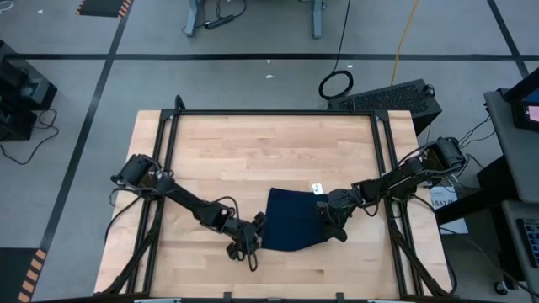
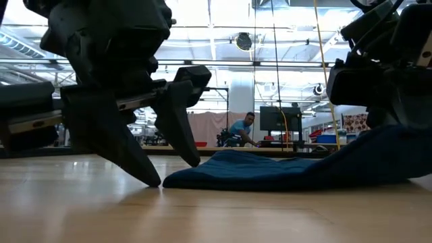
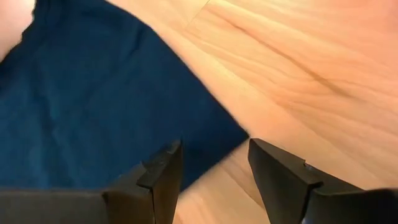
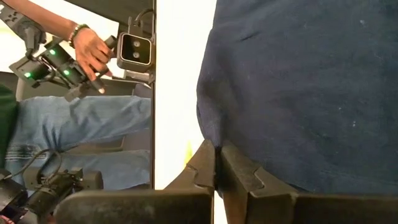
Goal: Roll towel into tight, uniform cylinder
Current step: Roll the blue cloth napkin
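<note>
The towel [image 1: 290, 220] lies a little right of centre in the lower half of the high view, spread mostly flat on the tabletop [image 1: 253, 151], with its small white tag [image 1: 317, 187] showing at its upper right corner. It is not yet rolled: the low view shows it as a low blue sheet whose right side climbs off the wood in a slope.

That slope is there because the right hand [image 4: 216, 163] has its two fingers pressed together on the towel's right edge, cloth pinched between them and hanging as a curtain in front of that wrist's camera. In the high view this hand sits at the towel's right border, just below the tag. Lifting an edge this way looks like the start of a fold or first turn, judging by the task.

The left hand [image 3: 211, 165] hovers at the towel's lower left corner, fingers apart and holding nothing, tips pointing down close to the wood just beside the cloth. It seems placed to catch or pin that corner, so the sheet does not slide while the other side is pulled.

Beyond the tabletop, the right wrist view shows a person's hand [image 4: 90, 53] on a piece of equipment.
</note>
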Robot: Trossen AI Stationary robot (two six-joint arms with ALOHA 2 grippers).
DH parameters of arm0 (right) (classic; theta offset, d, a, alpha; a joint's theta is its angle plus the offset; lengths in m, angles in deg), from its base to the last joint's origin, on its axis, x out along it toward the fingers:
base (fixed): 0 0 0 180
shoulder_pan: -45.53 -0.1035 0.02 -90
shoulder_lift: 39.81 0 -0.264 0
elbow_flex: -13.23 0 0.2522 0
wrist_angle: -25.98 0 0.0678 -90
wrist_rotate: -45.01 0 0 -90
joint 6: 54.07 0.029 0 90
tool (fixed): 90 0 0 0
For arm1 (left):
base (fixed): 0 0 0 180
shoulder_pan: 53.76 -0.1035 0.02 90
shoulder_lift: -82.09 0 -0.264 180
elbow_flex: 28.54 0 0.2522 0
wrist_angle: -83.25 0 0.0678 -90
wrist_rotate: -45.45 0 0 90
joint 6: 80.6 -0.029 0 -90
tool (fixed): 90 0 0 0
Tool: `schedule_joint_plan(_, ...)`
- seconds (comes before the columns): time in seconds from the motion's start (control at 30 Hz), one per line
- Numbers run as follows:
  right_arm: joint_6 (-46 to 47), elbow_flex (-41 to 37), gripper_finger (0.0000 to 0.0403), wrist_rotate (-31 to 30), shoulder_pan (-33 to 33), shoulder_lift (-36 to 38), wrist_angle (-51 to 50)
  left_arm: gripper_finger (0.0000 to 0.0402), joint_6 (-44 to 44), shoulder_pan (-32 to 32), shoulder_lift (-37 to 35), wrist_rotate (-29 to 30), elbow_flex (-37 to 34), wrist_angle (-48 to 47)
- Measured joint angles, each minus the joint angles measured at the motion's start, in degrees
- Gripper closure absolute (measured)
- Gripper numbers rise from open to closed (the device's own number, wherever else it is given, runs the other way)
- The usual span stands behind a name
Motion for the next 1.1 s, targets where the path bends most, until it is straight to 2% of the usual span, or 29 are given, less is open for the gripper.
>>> schedule_joint_plan(0.23, -0.2, 0.0, 0.0402, -0.2, 0.0, 0.0, 0.1, 0.0223, -2.9, -0.5, 1.5, -1.5, 0.0, 2.2)
schedule_joint_plan(0.37, -0.3, 0.0, 0.0403, -0.5, 0.0, 0.0, 0.1, 0.0273, -3.9, -0.8, 2.0, -2.7, 0.0, 3.0)
schedule_joint_plan(0.53, -0.3, 0.0, 0.0403, -1.6, 0.0, 0.0, 0.9, 0.0362, -2.3, -1.1, 3.0, -4.6, 0.0, 4.5)
schedule_joint_plan(0.6, -0.2, 0.0, 0.0403, -1.6, 0.0, 0.0, 0.9, 0.039, 1.9, -1.1, 3.1, -4.6, 0.0, 5.3)
schedule_joint_plan(0.8, 7.2, 0.0, 0.0403, -3.3, -0.5, 0.0, 1.7, 0.0397, 21.2, -2.1, 0.0, -4.8, -0.2, 4.8)
schedule_joint_plan(1.0, 13.6, 0.0, 0.0403, -11.7, -4.2, 0.0, 15.9, 0.0398, 41.5, -3.3, -5.3, -10.2, -0.1, 5.4)
schedule_joint_plan(1.1, 14.5, 0.1, 0.0403, -13.3, -5.4, 0.0, 19.5, 0.0399, 50.1, -4.1, -7.3, -13.0, 0.0, 3.6)
